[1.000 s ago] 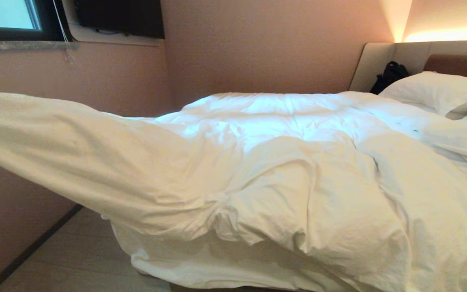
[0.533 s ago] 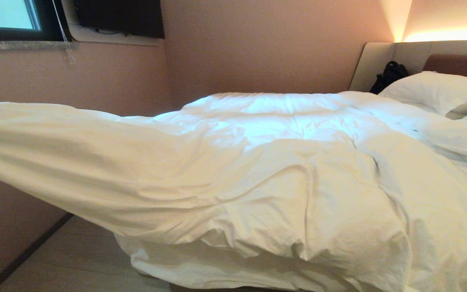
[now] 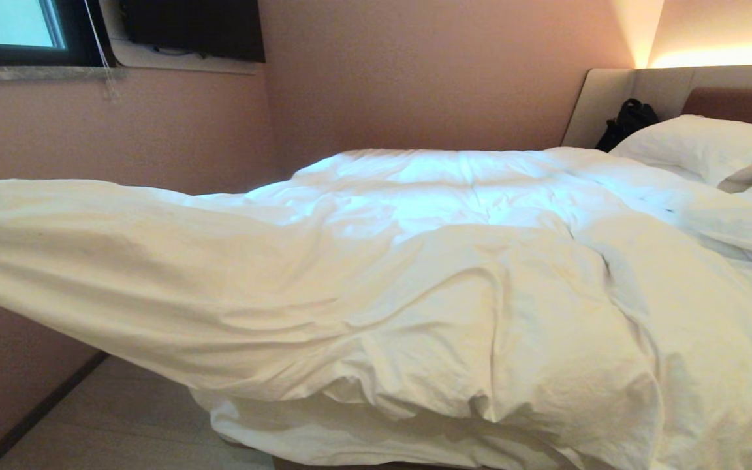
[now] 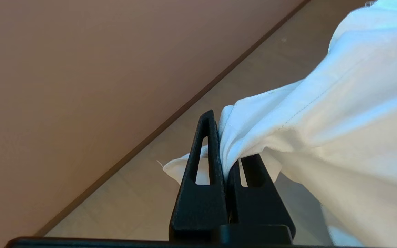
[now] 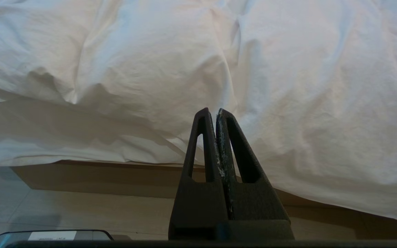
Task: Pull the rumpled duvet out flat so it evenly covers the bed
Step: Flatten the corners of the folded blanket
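Note:
The white duvet [image 3: 415,294] lies rumpled over the bed, whose brown headboard [image 3: 738,104] shows at the far right. One end of the duvet is stretched taut off the left side of the head view, lifted above the floor. My left gripper [image 4: 225,148] is shut on a bunched corner of the duvet [image 4: 339,113], out over the floor beside the wall. It is outside the head view. My right gripper [image 5: 213,112] is shut with nothing in it, low beside the bed's tan wooden base [image 5: 115,179], and points at the duvet's hanging edge [image 5: 288,86].
Two white pillows [image 3: 702,147] rest by the headboard, with a black bag [image 3: 627,121] behind them. A pink wall [image 3: 121,130] with a window [image 3: 4,26] and a dark screen [image 3: 193,29] runs close along the left. Between wall and bed is a narrow strip of floor [image 3: 121,424].
The stretched end of the duvet at the left has sunk lower in the head view. The bunched fold near the bed's corner has been drawn out flatter. The right gripper has not moved.

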Controlling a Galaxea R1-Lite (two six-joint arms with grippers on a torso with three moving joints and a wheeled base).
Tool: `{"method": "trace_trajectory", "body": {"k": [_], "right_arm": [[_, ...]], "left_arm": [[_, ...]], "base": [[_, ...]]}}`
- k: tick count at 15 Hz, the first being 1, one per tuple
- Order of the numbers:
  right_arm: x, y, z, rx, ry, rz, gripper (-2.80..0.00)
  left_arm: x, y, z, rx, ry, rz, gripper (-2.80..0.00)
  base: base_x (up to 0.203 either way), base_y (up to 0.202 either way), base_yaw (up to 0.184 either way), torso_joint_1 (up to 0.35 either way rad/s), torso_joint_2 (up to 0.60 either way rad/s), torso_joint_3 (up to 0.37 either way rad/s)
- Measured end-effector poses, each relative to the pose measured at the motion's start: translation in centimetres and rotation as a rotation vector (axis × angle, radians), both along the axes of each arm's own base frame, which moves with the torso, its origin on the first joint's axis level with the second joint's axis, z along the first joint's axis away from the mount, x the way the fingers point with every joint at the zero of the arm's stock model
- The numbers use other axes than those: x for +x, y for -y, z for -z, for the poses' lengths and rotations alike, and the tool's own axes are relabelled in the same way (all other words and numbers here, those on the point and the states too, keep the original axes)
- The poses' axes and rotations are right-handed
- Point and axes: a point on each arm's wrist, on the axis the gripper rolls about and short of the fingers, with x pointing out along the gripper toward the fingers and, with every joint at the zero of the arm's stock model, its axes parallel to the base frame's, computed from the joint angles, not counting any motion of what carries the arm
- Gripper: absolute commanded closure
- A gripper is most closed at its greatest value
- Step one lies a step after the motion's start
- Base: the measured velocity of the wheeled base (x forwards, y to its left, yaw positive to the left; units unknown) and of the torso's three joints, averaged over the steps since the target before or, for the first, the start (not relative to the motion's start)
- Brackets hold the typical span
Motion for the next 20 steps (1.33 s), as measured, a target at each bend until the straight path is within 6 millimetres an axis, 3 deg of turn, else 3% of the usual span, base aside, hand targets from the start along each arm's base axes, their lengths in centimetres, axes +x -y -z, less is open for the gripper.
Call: {"method": "trace_trajectory", "body": {"k": [6,10,14,20], "right_arm": [[0.0,0.0,0.0,0.0,0.0,0.0,0.0],[0.0,0.0,0.0,0.0,0.0,0.0,0.0],[0.0,0.0,0.0,0.0,0.0,0.0,0.0],[0.0,0.0,0.0,0.0,0.0,0.0,0.0]], "left_arm": [[-0.3,-0.5,1.6,-0.026,-0.078,0.001,0.0],[-1.8,-1.1,2.1,-0.061,-0.12,-0.042,0.0],[-3.8,-2.7,2.6,-0.052,-0.153,-0.109,0.0],[-4.4,-5.9,3.9,-0.07,-0.169,-0.167,0.0]], "base": [[0.0,0.0,0.0,0.0,0.0,0.0],[0.0,0.0,0.0,0.0,0.0,0.0],[0.0,0.0,0.0,0.0,0.0,0.0],[0.0,0.0,0.0,0.0,0.0,0.0]]}}
